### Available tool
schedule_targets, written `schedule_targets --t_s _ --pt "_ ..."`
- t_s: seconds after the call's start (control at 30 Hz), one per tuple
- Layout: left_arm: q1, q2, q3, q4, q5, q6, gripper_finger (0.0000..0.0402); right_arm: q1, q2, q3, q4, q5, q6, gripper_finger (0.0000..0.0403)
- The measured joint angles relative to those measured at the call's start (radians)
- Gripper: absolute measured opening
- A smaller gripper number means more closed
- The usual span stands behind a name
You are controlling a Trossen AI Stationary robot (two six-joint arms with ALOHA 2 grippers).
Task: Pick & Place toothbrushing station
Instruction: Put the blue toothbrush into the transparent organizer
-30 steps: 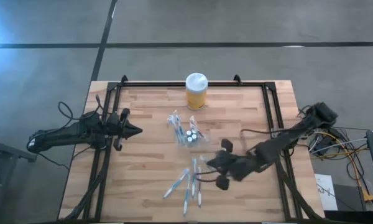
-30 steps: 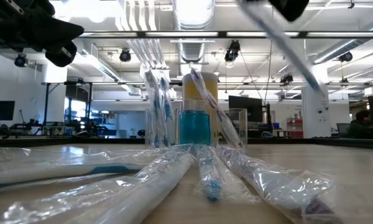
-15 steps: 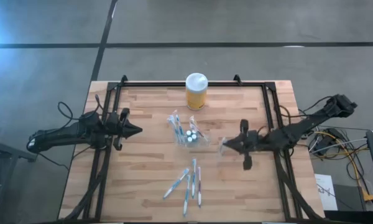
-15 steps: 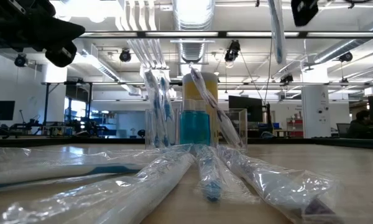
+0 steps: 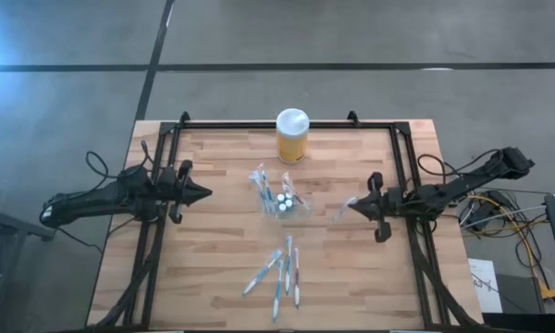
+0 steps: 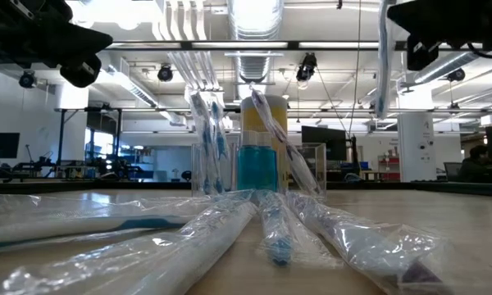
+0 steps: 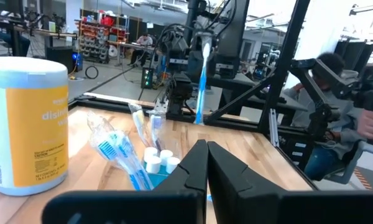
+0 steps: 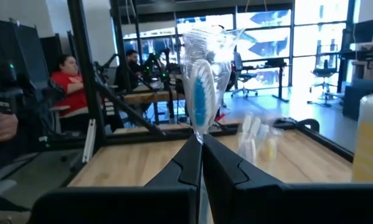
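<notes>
Right gripper (image 5: 352,203) hung above table's right half, fingers clamped on wrapped toothbrush (image 5: 341,210), clear of surface. Left gripper (image 5: 206,194) waited over table's left side, fingers together, holding nothing. Toothbrushing station (image 5: 280,201) stood mid-table between both grippers, brushes already inside. Yellow jar (image 5: 291,136) behind it. Loose wrapped toothbrushes (image 5: 279,270) lay nearer front edge.

so you've got the toothbrushing station (image 5: 280,202) sitting mid-table between the two sets of jaws, jar (image 5: 291,136) behind it at the far edge, loose wrapped brushes (image 5: 279,273) on the near side, closer to you.
</notes>
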Motion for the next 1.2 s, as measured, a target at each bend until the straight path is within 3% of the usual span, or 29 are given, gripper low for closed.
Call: schedule_targets --t_s 0.53,0.83,1.03,1.2 --pt "0.0 0.0 0.0 -0.038 0.0 0.005 0.0008 -0.001 -0.178 -0.138 0.042 0.013 -0.105 0.0008" --pt "0.0 0.0 0.0 -0.038 -0.046 0.028 0.0013 0.0 -0.284 -0.15 -0.061 0.042 -0.123 0.0008" --pt "0.0 0.0 0.0 -0.038 -0.052 0.028 0.0013 0.0 -0.317 -0.15 -0.118 0.043 -0.107 0.0008" --pt "0.0 0.0 0.0 -0.038 -0.052 0.028 0.0012 -0.001 -0.312 -0.15 -0.069 0.042 -0.039 0.0008"
